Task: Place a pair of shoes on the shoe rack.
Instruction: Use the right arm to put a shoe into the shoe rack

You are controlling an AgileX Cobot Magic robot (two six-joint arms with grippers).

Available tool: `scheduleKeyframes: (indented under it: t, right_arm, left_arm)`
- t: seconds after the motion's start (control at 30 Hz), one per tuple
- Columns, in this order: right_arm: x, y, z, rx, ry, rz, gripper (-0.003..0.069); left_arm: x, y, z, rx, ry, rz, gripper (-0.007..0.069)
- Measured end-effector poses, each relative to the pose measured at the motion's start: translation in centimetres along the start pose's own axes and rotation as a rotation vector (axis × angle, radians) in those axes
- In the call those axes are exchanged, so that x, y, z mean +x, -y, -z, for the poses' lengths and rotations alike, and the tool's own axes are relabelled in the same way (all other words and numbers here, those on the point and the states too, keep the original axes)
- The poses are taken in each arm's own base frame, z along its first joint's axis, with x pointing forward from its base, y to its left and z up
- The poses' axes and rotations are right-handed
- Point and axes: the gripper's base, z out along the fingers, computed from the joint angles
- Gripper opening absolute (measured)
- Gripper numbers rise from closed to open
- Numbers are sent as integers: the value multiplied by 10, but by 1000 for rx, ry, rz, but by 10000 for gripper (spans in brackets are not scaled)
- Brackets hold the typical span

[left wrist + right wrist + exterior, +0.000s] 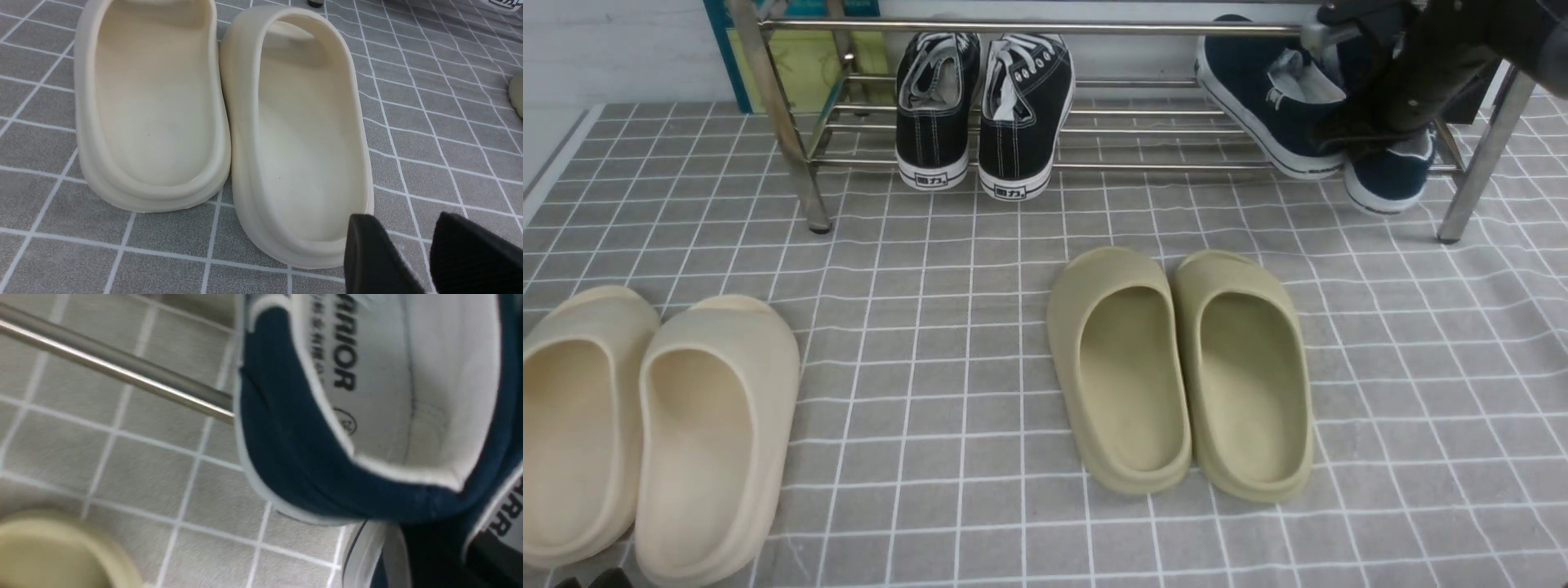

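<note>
near left, the left gripper hangs jaws apart over two cream foam slides on grey checked cloth; two olive foam slides sit mid-floor. at the back, a low shiny steel-tube shoe rack carries black lace-up sneakers. at its right end the right gripper is clenched on the right one of the pair of navy-blue canvas slip-on shoes, tilted over the lower bars.

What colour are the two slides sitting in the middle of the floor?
The slides are olive green, clearest in the front view.

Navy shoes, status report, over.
Left tool open by cream slides. Right tool shut on the right navy shoe, tilted at right end of rack. Black sneakers sit further left, apart.
</note>
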Motion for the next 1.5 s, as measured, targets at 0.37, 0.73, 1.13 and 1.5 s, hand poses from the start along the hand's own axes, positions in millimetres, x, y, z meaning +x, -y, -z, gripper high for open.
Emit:
scheduleKeyframes:
  t: [0.37,0.73,1.13,1.5]
  right_arm:
    - [-3,0,8,-8,-23,109,34]
    - [-8,8,8,62,30,127,42]
    - [-8,8,38,54,-16,-19,398]
    - [0,2,160,46,4,-59,180]
  left_arm:
    - [0,0,0,0,0,1,238]
    - [0,0,0,0,0,1,238]
    - [0,0,0,0,0,1,238]
    - [0,0,0,0,0,1,238]
